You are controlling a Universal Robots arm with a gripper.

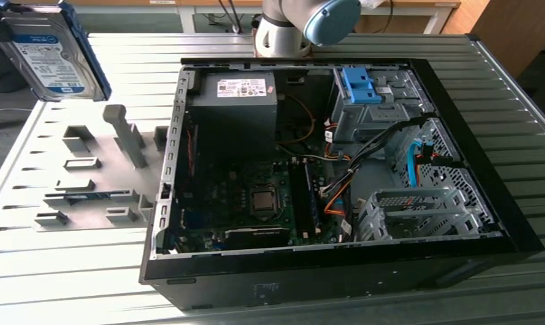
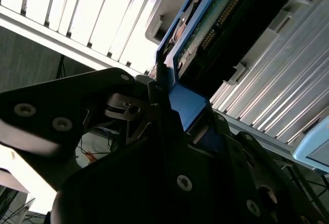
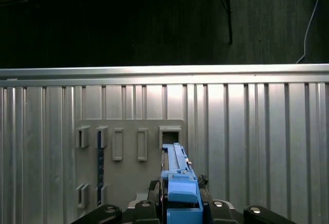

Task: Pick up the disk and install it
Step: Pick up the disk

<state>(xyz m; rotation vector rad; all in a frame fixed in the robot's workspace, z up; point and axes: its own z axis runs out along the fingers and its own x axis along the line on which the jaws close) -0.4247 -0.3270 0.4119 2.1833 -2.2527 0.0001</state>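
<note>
A: Entry one, the gripper (image 3: 180, 198). State?
B: Jaws pinched on the disk (image 1: 51, 51), one each side of the end of its blue carrier (image 3: 180, 183)
A: Lie of the disk from the jaws?
B: Straight out past the fingertips, with the long axis carrying on the gripper's own line; edge-on in the first wrist view
A: Location?
B: In the air, resting on nothing, above the grey holder plate (image 3: 128, 178) by the table (image 1: 516, 135) edge on the exterior view's left; the open computer case (image 1: 336, 162) is well apart, toward the exterior view's right
A: Appearance?
B: Flat silver-metal rectangle, white-and-blue label on one face, green circuit board (image 2: 205, 29) on the other, blue frame round the edges
</note>
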